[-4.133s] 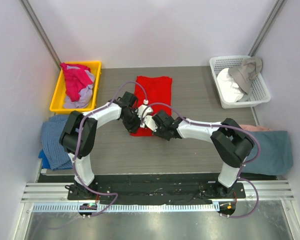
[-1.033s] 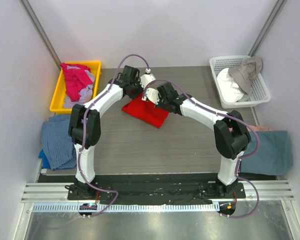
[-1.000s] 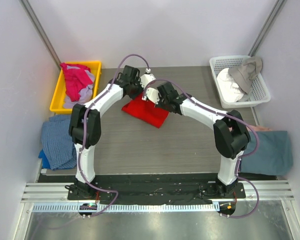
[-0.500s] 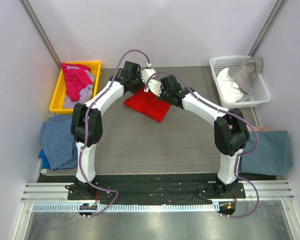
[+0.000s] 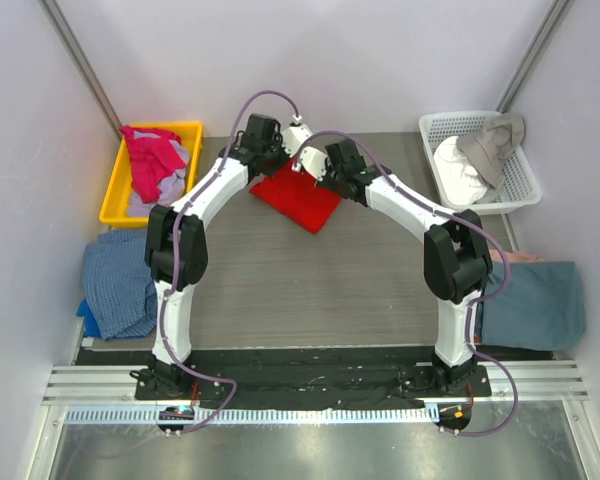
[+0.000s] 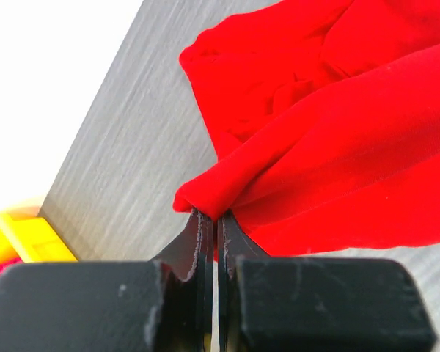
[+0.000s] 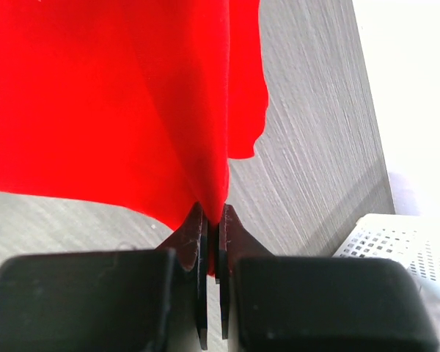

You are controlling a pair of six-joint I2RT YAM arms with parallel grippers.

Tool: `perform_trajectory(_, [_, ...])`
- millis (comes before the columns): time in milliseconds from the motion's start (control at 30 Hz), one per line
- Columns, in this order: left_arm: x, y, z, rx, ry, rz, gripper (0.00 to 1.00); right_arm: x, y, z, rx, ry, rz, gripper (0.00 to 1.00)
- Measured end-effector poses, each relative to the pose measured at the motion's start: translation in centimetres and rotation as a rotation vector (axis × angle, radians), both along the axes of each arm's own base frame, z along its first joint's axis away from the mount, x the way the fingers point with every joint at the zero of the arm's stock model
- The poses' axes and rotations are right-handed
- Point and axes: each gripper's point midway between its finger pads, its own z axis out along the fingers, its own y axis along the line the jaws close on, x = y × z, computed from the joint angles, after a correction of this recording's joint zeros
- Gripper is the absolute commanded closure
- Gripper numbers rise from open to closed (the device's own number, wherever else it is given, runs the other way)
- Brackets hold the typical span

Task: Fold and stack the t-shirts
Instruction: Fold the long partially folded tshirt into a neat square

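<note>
Grey worktop (image 5: 280,290) is carrying the red t-shirt (image 5: 302,198) near its far edge — left fingers (image 6: 194,246) and right fingers (image 7: 189,242) are each clamping shut on a far corner, cloth lying nearward between both arms.

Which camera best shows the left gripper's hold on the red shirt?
The left wrist view: the left gripper is shut on a bunched fold of the red shirt. From the top view the pinch is hidden under the gripper's body. The right wrist view shows only the right gripper shut on another edge.
</note>
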Motion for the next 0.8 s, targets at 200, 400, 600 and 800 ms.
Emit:
perform_trajectory(200, [1.7, -0.6, -1.7, 0.019, -0.006, -0.008, 0.79, 1.6, -0.8, -1.9, -0.007, 0.014, -0.028, 0.99])
perform_trajectory(400, [3.0, 0.2, -4.8, 0.097, -0.006, 0.025, 0.54, 2.0, -1.5, -5.9, -0.053, 0.067, -0.052, 0.83])
perform_trajectory(600, [4.8, 1.1, -5.4, 0.133, -0.073, 0.099, 0.53, 2.7, -1.8, -8.2, -0.085, 0.084, -0.074, 0.58])
perform_trajectory(800, [5.8, 0.9, -4.3, 0.134, -0.144, 0.139, 0.53, 3.9, -1.9, -6.9, -0.08, 0.026, -0.099, 0.53])
